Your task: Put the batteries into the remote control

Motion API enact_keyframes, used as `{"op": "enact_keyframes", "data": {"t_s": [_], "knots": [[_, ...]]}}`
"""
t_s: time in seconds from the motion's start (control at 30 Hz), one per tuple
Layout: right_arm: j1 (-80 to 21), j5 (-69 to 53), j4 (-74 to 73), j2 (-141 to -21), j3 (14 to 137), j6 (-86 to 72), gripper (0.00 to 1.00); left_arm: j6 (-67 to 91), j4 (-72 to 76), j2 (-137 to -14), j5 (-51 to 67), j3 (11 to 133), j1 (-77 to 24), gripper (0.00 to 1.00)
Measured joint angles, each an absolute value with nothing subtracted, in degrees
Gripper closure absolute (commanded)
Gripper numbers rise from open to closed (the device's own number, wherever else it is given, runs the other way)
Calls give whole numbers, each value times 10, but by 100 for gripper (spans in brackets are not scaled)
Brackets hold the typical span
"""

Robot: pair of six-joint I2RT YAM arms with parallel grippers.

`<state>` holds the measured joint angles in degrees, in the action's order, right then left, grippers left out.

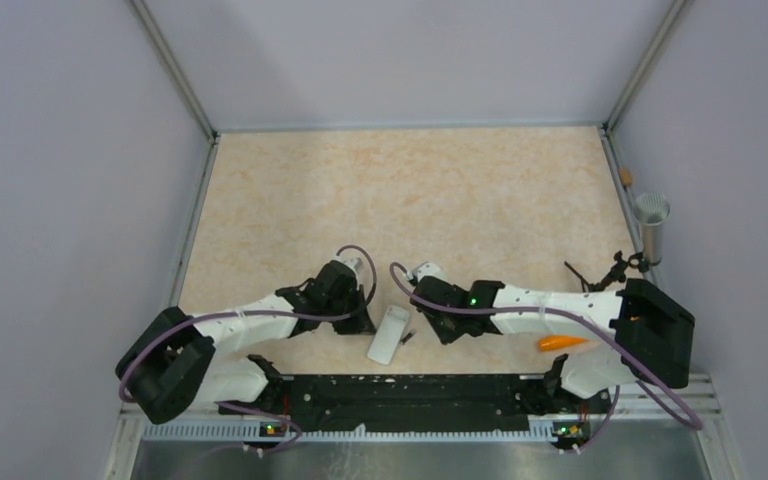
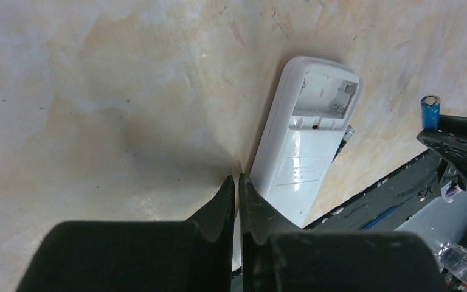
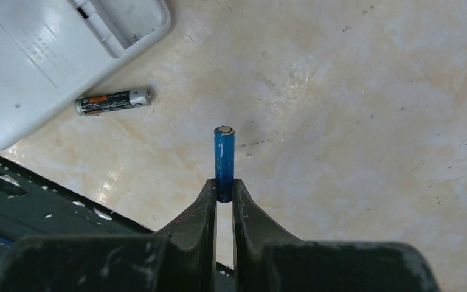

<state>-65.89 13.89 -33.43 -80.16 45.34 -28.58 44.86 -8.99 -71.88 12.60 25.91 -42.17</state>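
Observation:
The white remote control lies back up near the table's front edge, and its battery compartment is uncovered and looks empty. A dark battery lies flat on the table just right of the remote. A blue battery stands out from the tips of my right gripper, which is shut on its lower end, to the right of the remote. My left gripper is shut with nothing between its fingers, its tips by the remote's left edge. The blue battery also shows at the right of the left wrist view.
An orange tapered object lies by the right arm's base. A metal cup stands at the right wall. A black rail runs along the near edge, just below the remote.

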Motion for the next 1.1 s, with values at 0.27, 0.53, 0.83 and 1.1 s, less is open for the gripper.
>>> {"op": "enact_keyframes", "data": {"t_s": [0.27, 0.53, 0.83, 1.1], "knots": [[-659, 133, -334, -796, 477, -256, 100, 465, -116, -676, 126, 236, -439, 95], [-659, 125, -335, -796, 482, -234, 100, 474, -138, -666, 133, 234, -481, 95], [-659, 117, -335, -796, 507, -188, 100, 487, -144, -664, 132, 234, -500, 84], [-655, 101, -328, -789, 508, -123, 100, 488, -195, -619, 87, 234, -501, 74]]}}
